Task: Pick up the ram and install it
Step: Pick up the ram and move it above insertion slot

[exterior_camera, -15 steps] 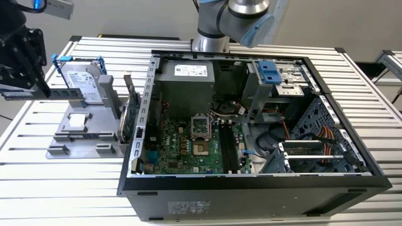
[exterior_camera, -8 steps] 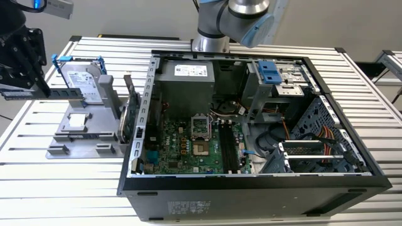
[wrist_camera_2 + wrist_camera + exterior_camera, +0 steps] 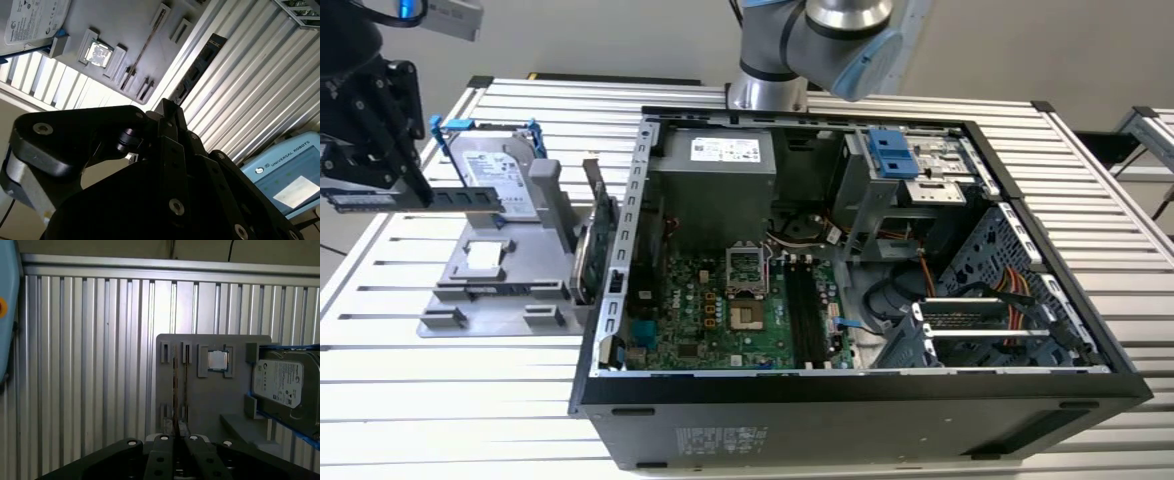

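1. The worktop (image 3: 454, 400) is of ribbed metal and carries everything.
2. The open computer case (image 3: 854, 410) lies on its side in the middle of the worktop. Its green board (image 3: 707, 310) faces up, with long black slots (image 3: 807, 315) near the board's middle.
3. The arm (image 3: 834, 30) rises behind the case.
4. A grey holder (image 3: 494, 290) lies flat on the worktop, just beside the case on the exterior view's left.
5. A silver hard drive (image 3: 500, 170) with blue rails lies flat at the far end of the holder.
6. The black gripper (image 3: 394, 190) hangs in the air at the exterior view's far left, above the holder's outer side. It is closed narrowly on the ram, with one finger on each flat side.
7. The ram (image 3: 460, 197) is held level and clear of the holder, its long end pointing toward the hard drive. It is well apart from the case and the black slots. In the first wrist view its thin edge (image 3: 175, 390) runs out from between the fingers (image 3: 162, 445), over the holder's narrow slots.
8. A small silver chip (image 3: 217, 361) sits in a square pocket of the holder, between the narrow slots and the hard drive.
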You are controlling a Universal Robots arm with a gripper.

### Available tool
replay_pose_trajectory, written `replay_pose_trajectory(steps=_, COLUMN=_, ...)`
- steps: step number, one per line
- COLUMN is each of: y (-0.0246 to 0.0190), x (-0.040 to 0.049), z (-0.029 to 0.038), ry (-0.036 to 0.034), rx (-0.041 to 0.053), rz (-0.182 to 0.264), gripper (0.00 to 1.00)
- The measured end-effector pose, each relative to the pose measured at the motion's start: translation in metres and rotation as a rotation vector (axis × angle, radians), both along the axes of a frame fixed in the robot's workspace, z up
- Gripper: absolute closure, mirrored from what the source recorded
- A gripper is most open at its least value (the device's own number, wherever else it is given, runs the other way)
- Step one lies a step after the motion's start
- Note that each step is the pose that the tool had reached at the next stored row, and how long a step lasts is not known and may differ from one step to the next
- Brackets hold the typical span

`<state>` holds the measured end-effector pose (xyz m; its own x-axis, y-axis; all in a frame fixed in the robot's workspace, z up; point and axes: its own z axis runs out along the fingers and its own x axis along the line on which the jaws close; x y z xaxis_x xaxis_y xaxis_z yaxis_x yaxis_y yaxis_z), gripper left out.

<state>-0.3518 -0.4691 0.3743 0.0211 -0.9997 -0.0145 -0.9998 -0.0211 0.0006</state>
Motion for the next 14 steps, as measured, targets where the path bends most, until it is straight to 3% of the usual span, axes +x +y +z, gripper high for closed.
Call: replay_pose_trajectory(steps=14, y=0.0000, x=0.0143, z=0.0000, ry=0.0000, rx=0.0000, rz=0.000, gripper=1.00)
